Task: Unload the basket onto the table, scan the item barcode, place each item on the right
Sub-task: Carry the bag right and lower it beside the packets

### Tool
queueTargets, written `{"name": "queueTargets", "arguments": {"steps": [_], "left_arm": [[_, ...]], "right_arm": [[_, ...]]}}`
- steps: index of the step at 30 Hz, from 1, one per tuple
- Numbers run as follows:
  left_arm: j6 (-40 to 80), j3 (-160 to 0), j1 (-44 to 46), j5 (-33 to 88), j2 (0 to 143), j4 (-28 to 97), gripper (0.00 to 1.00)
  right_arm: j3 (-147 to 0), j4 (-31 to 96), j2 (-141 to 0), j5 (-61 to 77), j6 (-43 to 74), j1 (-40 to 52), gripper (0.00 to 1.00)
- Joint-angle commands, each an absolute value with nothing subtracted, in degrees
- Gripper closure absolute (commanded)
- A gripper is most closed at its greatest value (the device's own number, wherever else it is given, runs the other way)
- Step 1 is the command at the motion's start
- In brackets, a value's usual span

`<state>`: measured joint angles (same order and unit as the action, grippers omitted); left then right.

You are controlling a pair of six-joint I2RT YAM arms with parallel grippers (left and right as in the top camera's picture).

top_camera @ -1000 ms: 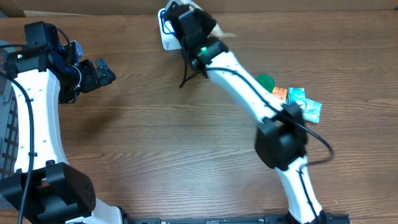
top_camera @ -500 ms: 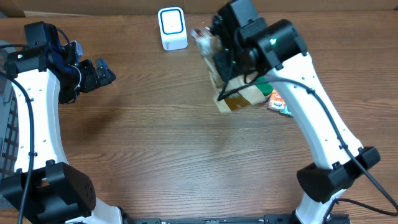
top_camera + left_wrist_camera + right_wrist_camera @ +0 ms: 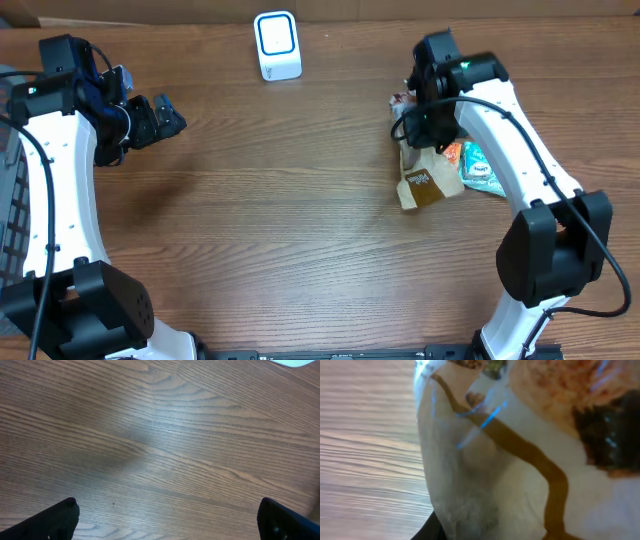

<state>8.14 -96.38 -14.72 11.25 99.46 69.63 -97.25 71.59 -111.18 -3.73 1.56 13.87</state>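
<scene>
The wooden table (image 3: 300, 230) spans the view; the right gripper (image 3: 425, 140) is clamped on the top of a brown snack packet (image 3: 428, 187) (right of centre, just beside other packets (image 3: 482, 166)). The left gripper (image 3: 168, 113) hangs with fingers wide apart; the white scanner (image 3: 277, 45) stands at the far edge.

Teal and orange packets (image 3: 480, 170) lie on the table (image 3: 300, 220).

The brown wood-grain desk (image 3: 300, 220) carries a white box-shaped scanner with a blue-rimmed face (image 3: 277, 45) at its far edge, between the left fingers (image 3: 165, 112) and the right fingers (image 3: 425, 128). Orange and teal snack packets (image 3: 477, 165) lie just beside the right fingers, next to a brown and white foil pouch (image 3: 425, 185).
</scene>
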Motion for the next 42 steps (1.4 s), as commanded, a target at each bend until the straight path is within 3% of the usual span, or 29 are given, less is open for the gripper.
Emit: {"name": "queueTargets", "arguments": {"steps": [1, 8, 22, 33, 42], "left_arm": [[7.49, -97.56, -14.85, 10.96, 99.55, 69.58, 0.00], [7.49, -97.56, -14.85, 10.96, 99.55, 69.60, 0.00], [7.49, -97.56, -14.85, 10.96, 99.55, 69.58, 0.00], [7.49, -97.56, -14.85, 10.96, 99.55, 69.58, 0.00], [7.49, -97.56, -14.85, 10.96, 99.55, 69.58, 0.00]], "right_arm": [[-94.19, 70.57, -110.65, -10.48, 2.17, 13.74, 0.96], [-92.95, 70.74, -110.69, -20.16, 6.20, 13.65, 0.96], [-92.95, 71.18, -110.72, -20.47, 6.22, 9.78, 0.96], [-92.95, 71.20, -110.69, 0.38, -3.25, 9.34, 0.88], [-92.92, 73.17, -110.69, 1.61, -3.05, 9.23, 0.86]]}}
